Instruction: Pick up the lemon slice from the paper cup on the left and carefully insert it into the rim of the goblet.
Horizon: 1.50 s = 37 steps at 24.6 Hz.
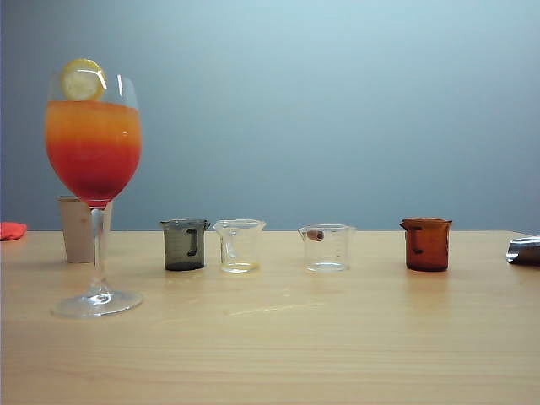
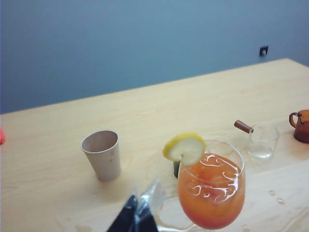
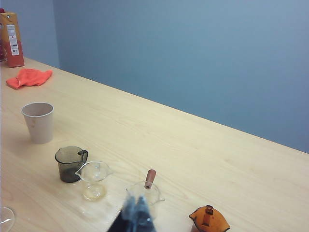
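The goblet (image 1: 93,160) stands at the left of the table, holding orange-to-red liquid. The lemon slice (image 1: 83,80) sits upright on its rim. In the left wrist view the lemon slice (image 2: 184,147) straddles the edge of the goblet (image 2: 211,191), and nothing grips it. My left gripper (image 2: 137,212) is shut and empty, raised between the goblet and the paper cup (image 2: 102,154) and apart from both. The paper cup (image 1: 78,228) stands behind the goblet's stem. My right gripper (image 3: 136,212) is shut and empty above a clear beaker (image 3: 146,191).
Along the table stand a smoky grey beaker (image 1: 185,245), a clear beaker (image 1: 239,245), a brown-handled clear beaker (image 1: 326,247) and an amber beaker (image 1: 426,244). A shiny metal object lies at the right edge. A red cloth (image 3: 29,77) and a carton (image 3: 10,33) lie far left.
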Motion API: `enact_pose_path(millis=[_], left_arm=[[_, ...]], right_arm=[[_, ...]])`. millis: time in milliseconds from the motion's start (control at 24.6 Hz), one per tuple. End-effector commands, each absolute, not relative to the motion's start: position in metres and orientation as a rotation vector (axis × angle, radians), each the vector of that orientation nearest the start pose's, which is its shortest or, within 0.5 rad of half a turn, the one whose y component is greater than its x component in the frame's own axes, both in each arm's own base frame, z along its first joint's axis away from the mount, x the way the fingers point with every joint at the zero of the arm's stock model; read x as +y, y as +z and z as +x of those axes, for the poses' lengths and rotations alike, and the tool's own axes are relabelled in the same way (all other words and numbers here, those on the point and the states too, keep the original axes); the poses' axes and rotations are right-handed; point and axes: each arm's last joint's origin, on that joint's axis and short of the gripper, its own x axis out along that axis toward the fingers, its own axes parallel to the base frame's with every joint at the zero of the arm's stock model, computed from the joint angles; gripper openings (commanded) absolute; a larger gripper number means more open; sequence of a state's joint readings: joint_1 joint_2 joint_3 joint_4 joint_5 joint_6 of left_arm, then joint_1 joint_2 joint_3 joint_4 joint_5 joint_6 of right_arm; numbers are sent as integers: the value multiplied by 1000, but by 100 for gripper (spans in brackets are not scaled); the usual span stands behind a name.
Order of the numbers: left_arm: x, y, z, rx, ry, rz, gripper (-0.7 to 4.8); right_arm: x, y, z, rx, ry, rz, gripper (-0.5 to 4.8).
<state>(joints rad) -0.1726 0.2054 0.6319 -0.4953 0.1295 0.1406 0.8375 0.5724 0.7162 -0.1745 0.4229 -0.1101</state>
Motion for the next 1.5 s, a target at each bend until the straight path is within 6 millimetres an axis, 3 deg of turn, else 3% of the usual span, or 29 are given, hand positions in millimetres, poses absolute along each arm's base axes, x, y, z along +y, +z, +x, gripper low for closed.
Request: enact_pose_path(millis=[41, 162, 487, 609, 934, 1503], left_arm=[[-12, 285, 49, -41, -272, 91, -6], [-11, 268, 47, -79, -263, 85, -6], [-15, 224, 79, -166, -213, 33, -6], [-16, 205, 87, -142, -212, 35, -6], [-12, 177, 95, -65, -148, 42, -6], [-5, 172, 97, -60, -59, -1, -4]], right_arm=[[85, 341, 93, -13, 413, -113, -1], [85, 341, 93, -13, 413, -113, -1], [86, 338, 92, 10, 419, -130, -1], [86, 338, 93, 13, 419, -132, -1], [86, 338, 93, 12, 419, -132, -1], [86, 338, 93, 12, 419, -132, -1]])
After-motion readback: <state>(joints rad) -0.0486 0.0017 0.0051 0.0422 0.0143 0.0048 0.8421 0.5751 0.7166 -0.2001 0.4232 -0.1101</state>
